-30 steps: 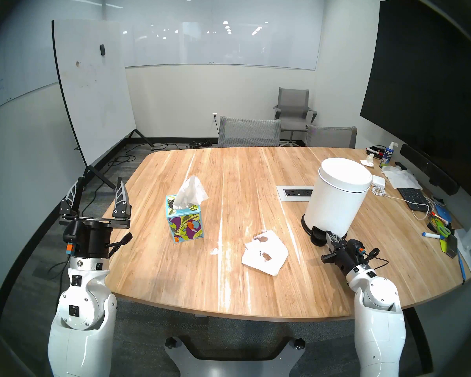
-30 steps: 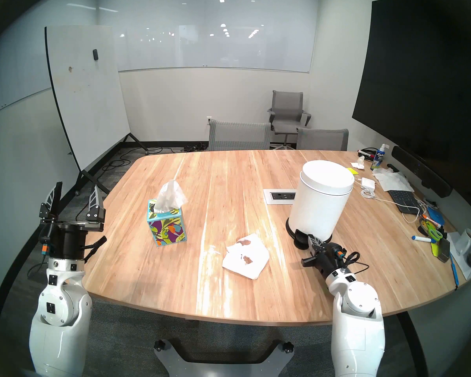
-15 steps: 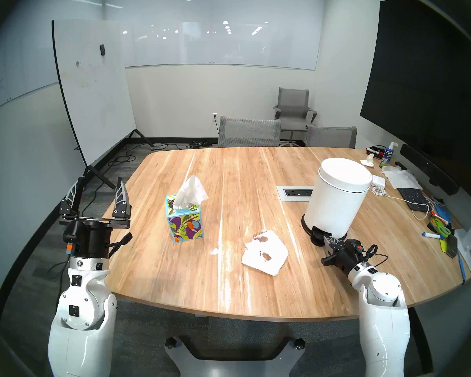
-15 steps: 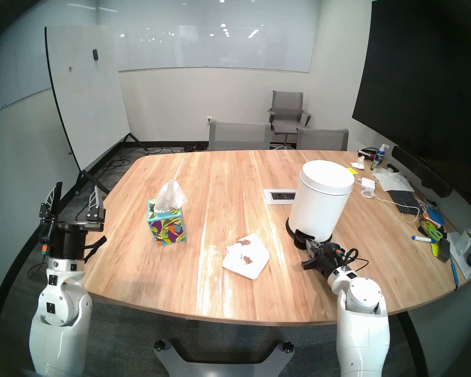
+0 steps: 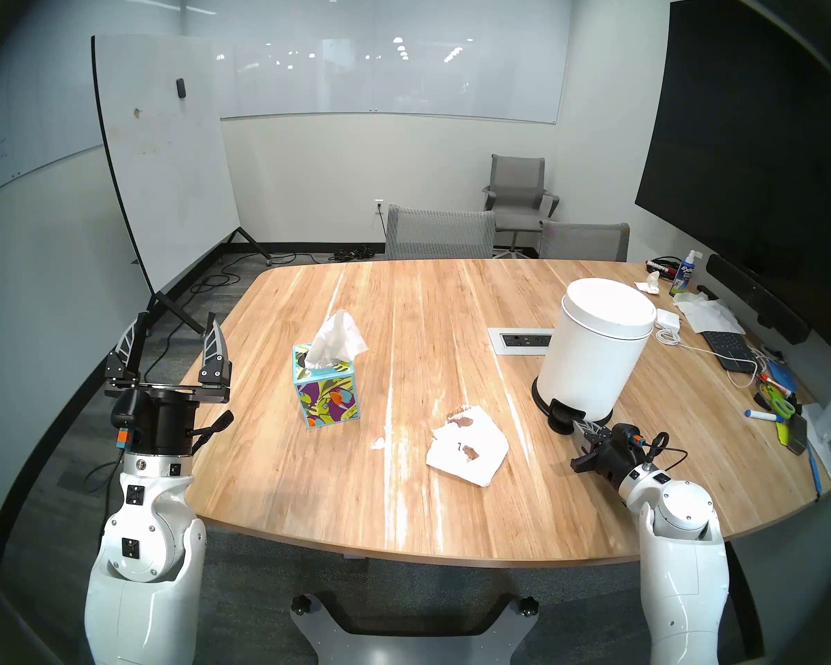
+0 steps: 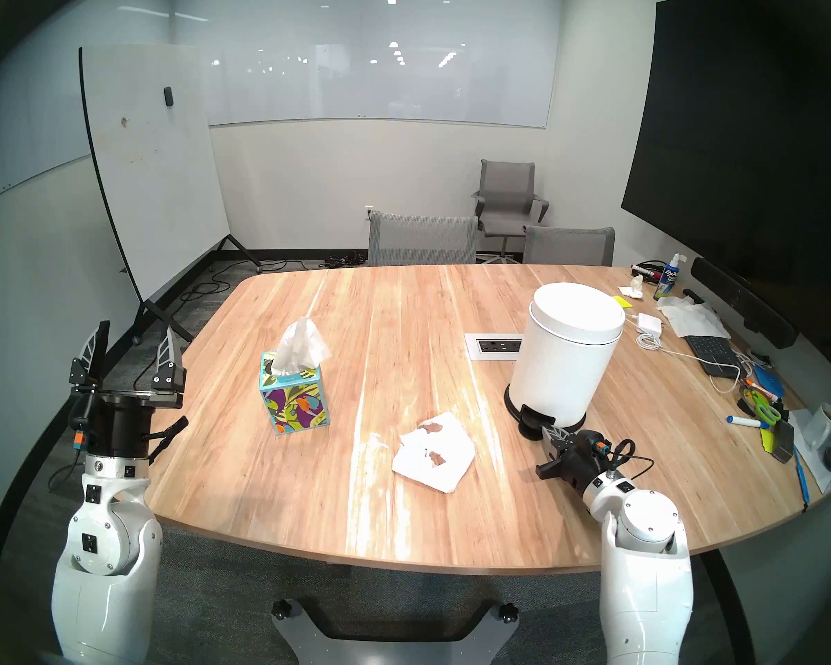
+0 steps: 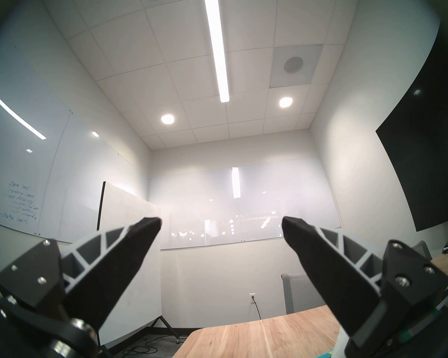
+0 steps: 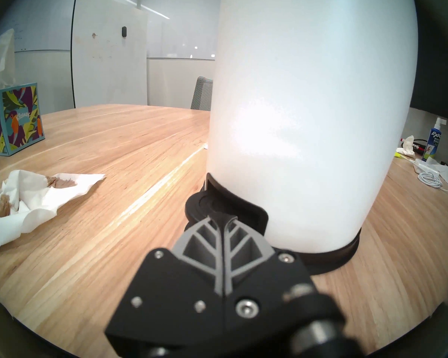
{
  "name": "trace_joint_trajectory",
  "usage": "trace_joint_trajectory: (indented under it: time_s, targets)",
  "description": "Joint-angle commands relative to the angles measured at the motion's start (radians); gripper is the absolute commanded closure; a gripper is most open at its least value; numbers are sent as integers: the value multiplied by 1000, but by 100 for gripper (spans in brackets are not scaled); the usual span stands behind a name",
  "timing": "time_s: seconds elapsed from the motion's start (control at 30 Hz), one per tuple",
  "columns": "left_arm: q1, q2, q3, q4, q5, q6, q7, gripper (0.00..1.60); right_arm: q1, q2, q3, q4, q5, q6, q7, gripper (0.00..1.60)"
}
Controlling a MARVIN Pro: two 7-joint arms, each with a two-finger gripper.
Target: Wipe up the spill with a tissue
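A crumpled white tissue [image 5: 468, 445] with brown wet stains lies flat on the wooden table [image 5: 308, 496], front of centre, with no gripper on it; the right wrist view shows the tissue [image 8: 36, 197] at the left. Just left of it a small pale blot of the spill [image 5: 379, 442] sits on the wood. The patterned tissue box [image 5: 325, 385] stands further left, a fresh sheet sticking up. My right gripper [image 5: 577, 421] is shut and empty, its tips [image 8: 221, 216] at the black pedal [image 8: 210, 207] of the white step bin [image 5: 596, 347]. My left gripper [image 5: 173, 333] stands open and points up beside the table's left edge.
The bin's lid is down. A power outlet plate [image 5: 519, 341] sits left of the bin. Keyboard [image 5: 727, 349], cables, markers, scissors and a spray bottle [image 5: 684, 277] crowd the table's right side. Grey chairs [image 5: 440, 232] stand beyond the far edge.
My right gripper has dropped lower and flatter toward the bin's pedal, and its elbow has swung out to the right. The left arm, tissue and bin have not moved.
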Motion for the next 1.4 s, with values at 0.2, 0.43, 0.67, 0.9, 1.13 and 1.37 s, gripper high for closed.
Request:
trace_joint_trajectory:
  time_s: [0.2,0.43,0.67,0.9,1.13,1.37]
  targets:
    - [2,-2,-2,-21,1,-7,1,0,0,-34,4,-65,14,-22,-16,160]
    - [2,-2,-2,-21,1,-7,1,0,-12,-51,5,-90,16,-28,-22,160]
    - [2,-2,-2,-21,1,-7,1,0,54,-24,-25,-16,-21,-3,-33,160]
    - [2,-2,-2,-21,1,-7,1,0,88,-24,-44,30,-38,-11,-44,160]
    - [2,-2,-2,-21,1,-7,1,0,104,-20,-36,47,-41,-10,-52,160]
    - [2,-2,-2,-21,1,-7,1,0,105,-7,-40,22,-61,55,-41,160]
